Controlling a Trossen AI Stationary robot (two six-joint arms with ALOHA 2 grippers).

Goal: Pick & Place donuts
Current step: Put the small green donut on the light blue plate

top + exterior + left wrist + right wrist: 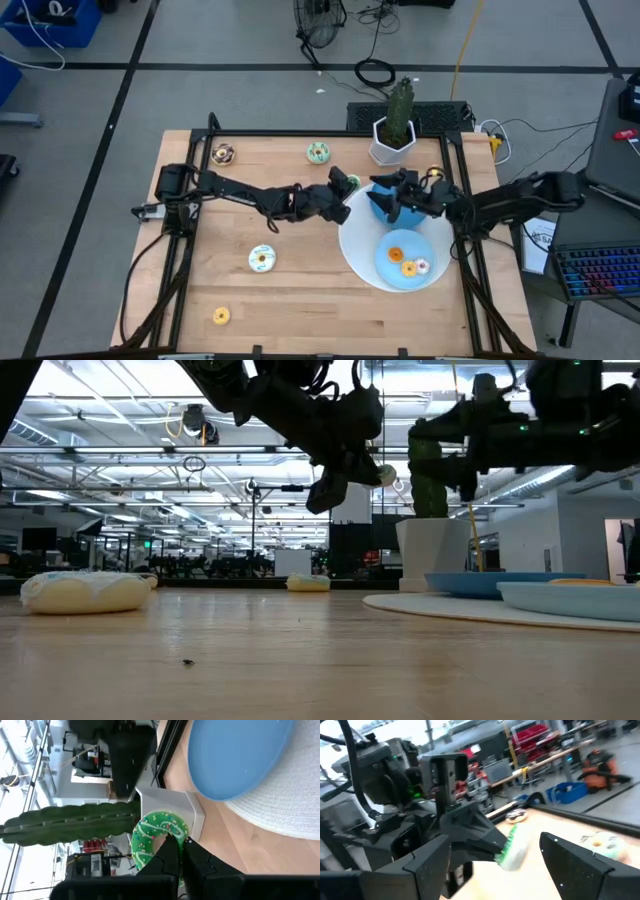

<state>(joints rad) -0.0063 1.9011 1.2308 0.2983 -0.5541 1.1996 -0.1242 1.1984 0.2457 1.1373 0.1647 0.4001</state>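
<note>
My left gripper is shut on a green donut with white drizzle, held in the air near the white cactus pot. My right gripper stands open just to the right of it, over a blue plate. It faces the left gripper and the donut, which show a little beyond its fingertips. A second blue plate holds three small donuts. Other donuts lie flat on the wood: chocolate, green-white, white and orange. My left gripper holds the green donut by one side of its ring. One finger lies over the hole and the other outside the rim. The donut is lifted clear of the table and stands on edge beyond the fingertips.
Both blue plates rest on a large white disc at the right of the table. The cactus in its white pot stands at the far edge. In the low view a white donut lies near left, the plates right.
</note>
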